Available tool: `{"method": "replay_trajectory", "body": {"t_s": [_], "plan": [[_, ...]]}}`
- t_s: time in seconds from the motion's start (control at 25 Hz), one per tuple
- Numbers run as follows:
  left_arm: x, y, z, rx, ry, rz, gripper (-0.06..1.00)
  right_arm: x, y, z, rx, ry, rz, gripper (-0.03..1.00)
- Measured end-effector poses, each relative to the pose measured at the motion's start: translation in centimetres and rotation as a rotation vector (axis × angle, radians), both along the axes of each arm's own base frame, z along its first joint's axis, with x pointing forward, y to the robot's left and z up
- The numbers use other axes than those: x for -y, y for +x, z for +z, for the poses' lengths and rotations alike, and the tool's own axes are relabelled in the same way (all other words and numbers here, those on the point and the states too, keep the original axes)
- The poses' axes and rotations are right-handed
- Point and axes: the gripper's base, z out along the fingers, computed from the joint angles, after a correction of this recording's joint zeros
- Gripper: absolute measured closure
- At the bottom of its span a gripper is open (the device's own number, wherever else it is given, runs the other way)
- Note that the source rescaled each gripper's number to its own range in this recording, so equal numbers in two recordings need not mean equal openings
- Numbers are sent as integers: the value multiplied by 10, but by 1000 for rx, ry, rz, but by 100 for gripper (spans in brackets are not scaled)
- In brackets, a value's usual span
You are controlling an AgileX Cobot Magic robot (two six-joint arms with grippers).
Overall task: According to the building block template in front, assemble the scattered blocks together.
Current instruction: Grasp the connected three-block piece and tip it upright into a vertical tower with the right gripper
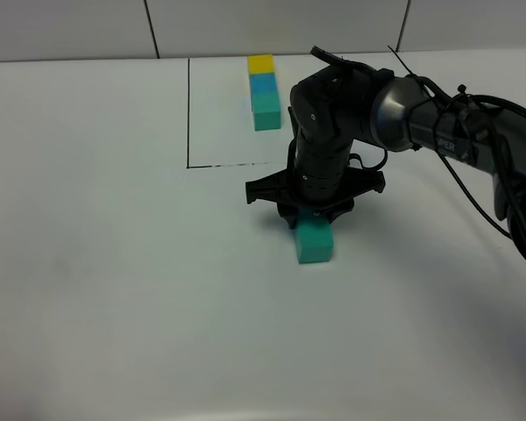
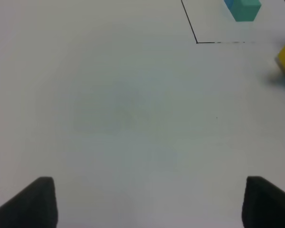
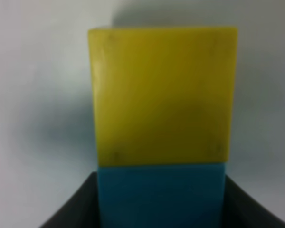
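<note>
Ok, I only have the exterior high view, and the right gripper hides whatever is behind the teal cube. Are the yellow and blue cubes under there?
Observer: Yes. The right wrist view shows the yellow cube and the blue cube face to face, with no visible gap.
Operator: Is the right gripper on either one?
Observer: The right gripper is shut on the blue cube, one finger on each side.
Operator: And the left gripper? I can't see it.
Observer: The left gripper is open above bare table, holding nothing.
</note>
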Motion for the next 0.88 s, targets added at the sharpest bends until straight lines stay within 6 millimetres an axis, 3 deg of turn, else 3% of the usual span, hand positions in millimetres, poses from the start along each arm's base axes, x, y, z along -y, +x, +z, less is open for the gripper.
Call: {"method": "replay_trajectory", "body": {"t_s": [0.8, 0.88], "plan": [[0, 0, 0, 0, 0, 0, 28, -1, 0, -6, 5, -34, -54, 94], [0, 0, 0, 0, 0, 0, 28, -1, 0, -7, 5, -34, -47, 88]]}}
